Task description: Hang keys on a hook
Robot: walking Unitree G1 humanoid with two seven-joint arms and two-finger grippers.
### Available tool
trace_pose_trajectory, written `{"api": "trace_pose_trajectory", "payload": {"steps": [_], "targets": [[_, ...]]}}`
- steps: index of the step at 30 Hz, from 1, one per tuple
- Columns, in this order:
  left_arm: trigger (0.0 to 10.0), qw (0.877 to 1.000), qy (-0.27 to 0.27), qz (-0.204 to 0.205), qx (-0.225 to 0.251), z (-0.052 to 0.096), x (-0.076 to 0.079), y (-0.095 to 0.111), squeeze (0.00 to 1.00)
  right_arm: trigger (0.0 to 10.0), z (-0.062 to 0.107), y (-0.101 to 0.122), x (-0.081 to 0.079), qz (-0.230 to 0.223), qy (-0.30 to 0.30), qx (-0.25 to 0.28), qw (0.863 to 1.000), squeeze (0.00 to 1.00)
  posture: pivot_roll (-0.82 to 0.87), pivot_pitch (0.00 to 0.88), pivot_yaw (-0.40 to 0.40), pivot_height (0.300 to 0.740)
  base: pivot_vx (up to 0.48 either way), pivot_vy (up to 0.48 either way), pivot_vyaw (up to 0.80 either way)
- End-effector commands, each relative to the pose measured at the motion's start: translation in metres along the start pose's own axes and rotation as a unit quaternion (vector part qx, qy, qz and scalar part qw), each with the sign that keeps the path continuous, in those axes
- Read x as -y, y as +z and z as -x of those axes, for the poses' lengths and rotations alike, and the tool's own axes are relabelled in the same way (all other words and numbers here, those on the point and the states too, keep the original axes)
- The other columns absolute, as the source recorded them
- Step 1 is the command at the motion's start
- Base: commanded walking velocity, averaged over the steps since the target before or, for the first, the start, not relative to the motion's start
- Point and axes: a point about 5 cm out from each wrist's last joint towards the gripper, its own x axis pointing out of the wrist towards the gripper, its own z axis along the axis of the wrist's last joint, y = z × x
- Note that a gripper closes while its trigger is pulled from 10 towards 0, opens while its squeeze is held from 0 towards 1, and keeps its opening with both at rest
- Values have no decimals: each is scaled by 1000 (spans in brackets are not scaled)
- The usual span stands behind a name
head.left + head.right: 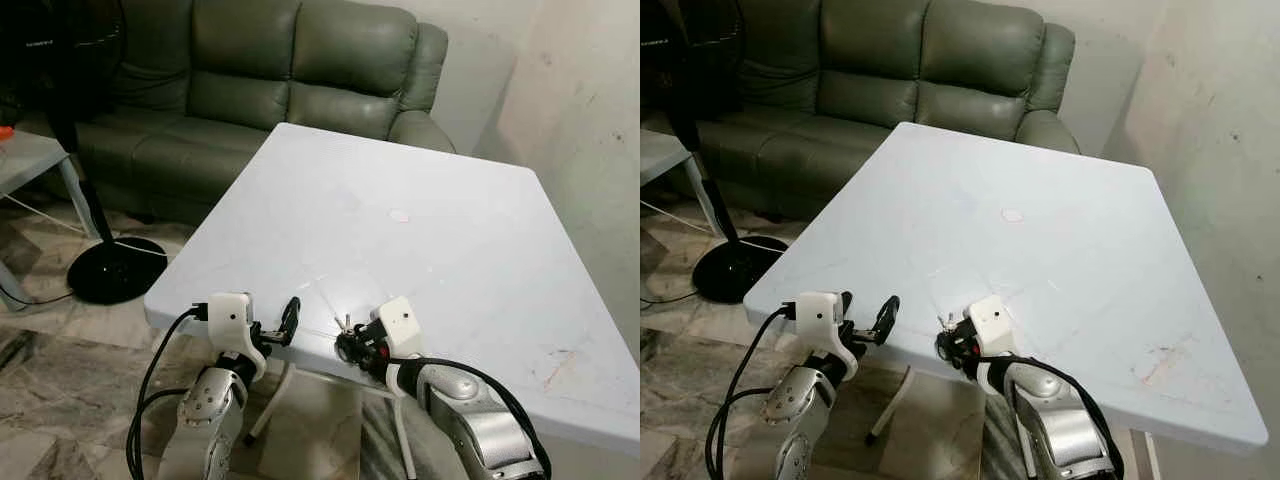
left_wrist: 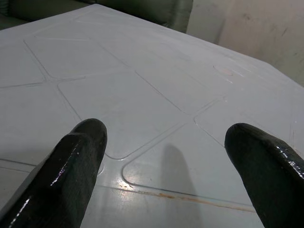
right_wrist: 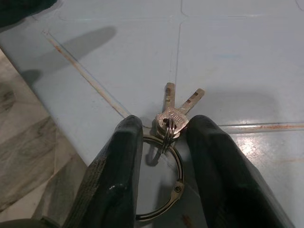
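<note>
Over the near edge of the pale blue plastic table (image 1: 420,250), the head view shows the right gripper (image 1: 350,345) at two silver keys on a metal ring (image 1: 343,324); the left gripper (image 1: 288,322) hovers alongside. From the left wrist, its black fingers (image 2: 71,166) spread wide, empty. From the right wrist, fingers (image 3: 118,175) stand apart at the ring, keys (image 3: 175,107) pointing forward above the tabletop.

Two keys (image 3: 178,107) on one ring (image 3: 159,183), one table (image 1: 450,250), one sofa (image 1: 270,90), one fan (image 1: 85,150).
</note>
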Motion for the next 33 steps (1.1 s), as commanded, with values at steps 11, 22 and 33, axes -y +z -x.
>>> {"api": "trace_pose_trajectory", "payload": {"steps": [11, 22, 33], "targets": [[10000, 1000, 4, 3, -2, -1, 2, 0, 0, 0, 3, 7, 4, 17, -36, 28, 999, 0, 59, 48, -114, 740, 0, 0, 0], [10000, 1000, 4, 4, -1, -1, 1, 1, 0, 2902, 5, 3, 0, 5, -12, 18, 1000, 0, 59, 48, -113, 740, 0, 0, 0], [10000, 1000, 6, 6, -2, -2, 2, 1, 0, 10000, 3, 2, -1, 3, 10, 11, 1000, 0, 58, 50, -114, 740, 0, 0, 0]]}}
